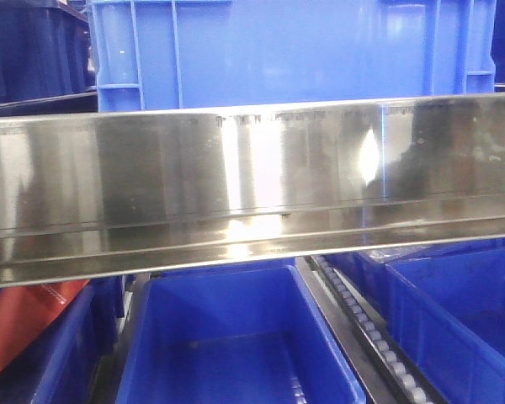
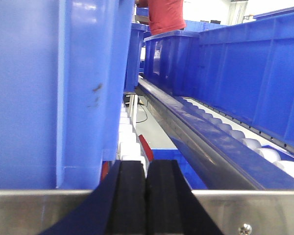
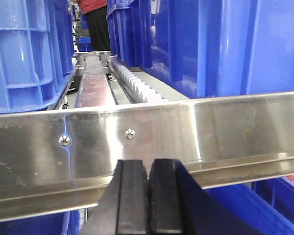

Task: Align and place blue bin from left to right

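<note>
Two closed black fingers [image 2: 146,196], one steel rail [image 1: 252,177], several blue bins [image 1: 295,50]

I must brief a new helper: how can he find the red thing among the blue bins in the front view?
Start at the wide steel rail crossing the front view. Below its left end, left of the open blue bin, lies a red-orange object. It is the only red item there.

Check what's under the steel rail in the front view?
Below the shiny steel rail: an open blue plastic bin, seemingly empty, a white roller track, another blue bin right, something red left. The rail covers the track's far end.
</note>
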